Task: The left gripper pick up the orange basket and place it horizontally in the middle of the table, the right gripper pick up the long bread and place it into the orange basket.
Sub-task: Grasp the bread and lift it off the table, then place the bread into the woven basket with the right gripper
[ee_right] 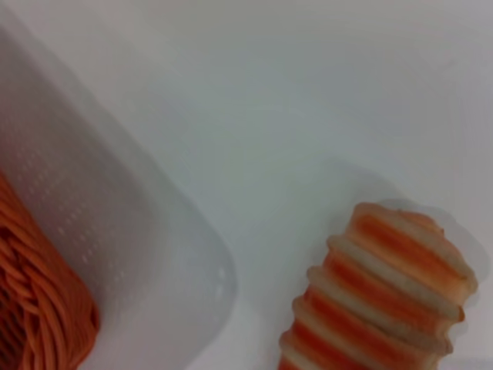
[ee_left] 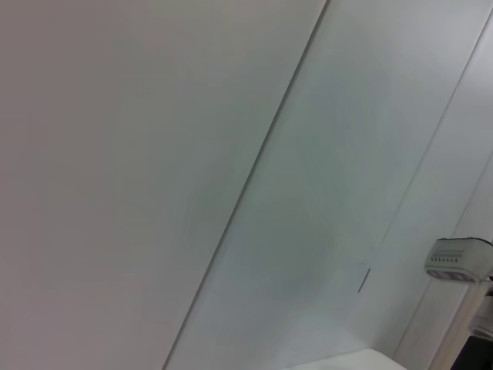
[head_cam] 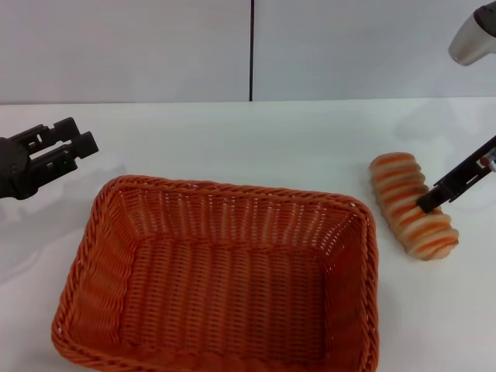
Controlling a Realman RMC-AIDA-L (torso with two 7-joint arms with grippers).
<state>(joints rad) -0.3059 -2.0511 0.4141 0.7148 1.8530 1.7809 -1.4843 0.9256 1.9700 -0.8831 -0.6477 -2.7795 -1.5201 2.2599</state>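
Note:
The orange basket (head_cam: 221, 279) lies lengthwise across the middle of the white table (head_cam: 256, 139), empty; its woven corner (ee_right: 38, 308) also shows in the right wrist view. The long bread (head_cam: 399, 182), striped cream and orange, rests on the table just right of the basket and appears again as the striped loaf (ee_right: 385, 293). My right gripper (head_cam: 434, 200) reaches in from the right and sits against the loaf's middle. My left gripper (head_cam: 74, 143) hovers above the table left of the basket's far corner, open and holding nothing.
A grey wall with a dark vertical seam (head_cam: 252, 50) stands behind the table. The right arm's silver casing (head_cam: 473, 35) hangs at the top right. The left wrist view shows only wall panels and a pale grey device (ee_left: 458, 258).

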